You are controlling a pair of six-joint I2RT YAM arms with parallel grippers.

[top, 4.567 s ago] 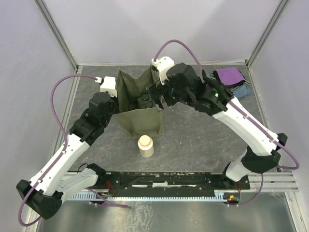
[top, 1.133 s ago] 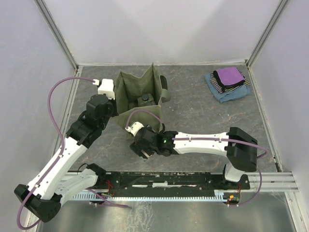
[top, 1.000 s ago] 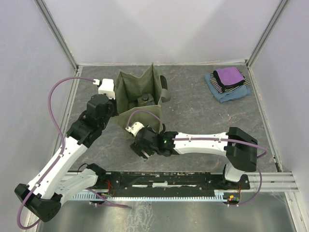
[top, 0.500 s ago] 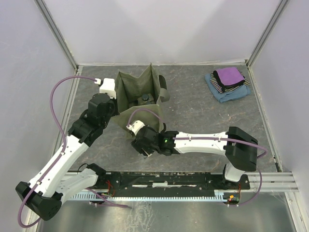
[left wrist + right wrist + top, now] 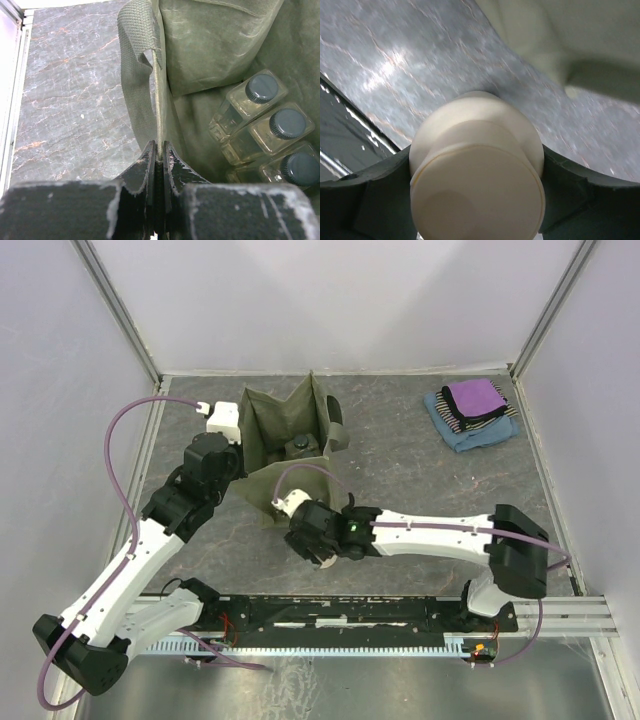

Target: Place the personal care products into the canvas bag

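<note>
The olive-green canvas bag (image 5: 300, 495) stands open at the back left. My left gripper (image 5: 236, 452) is shut on its left rim, and in the left wrist view (image 5: 160, 148) the jaws pinch the fabric edge beside a handle strap (image 5: 136, 75). Three clear glass bottles with dark caps (image 5: 272, 131) lie inside the bag (image 5: 210, 45). My right gripper (image 5: 312, 540) is just in front of the bag, shut on the cream-coloured jar (image 5: 477, 170), which fills the space between its fingers (image 5: 570, 185). The jar is hidden under the gripper in the top view.
Folded blue, striped and purple cloths (image 5: 470, 410) lie at the back right. Booth walls close in both sides and the back. The metal rail (image 5: 360, 612) runs along the near edge. The bag's front wall (image 5: 560, 35) is close ahead of the jar.
My right arm came down from over the bag to the jar in front of it and closed on it. In the last half second it shifted slightly right. The left arm held still.
</note>
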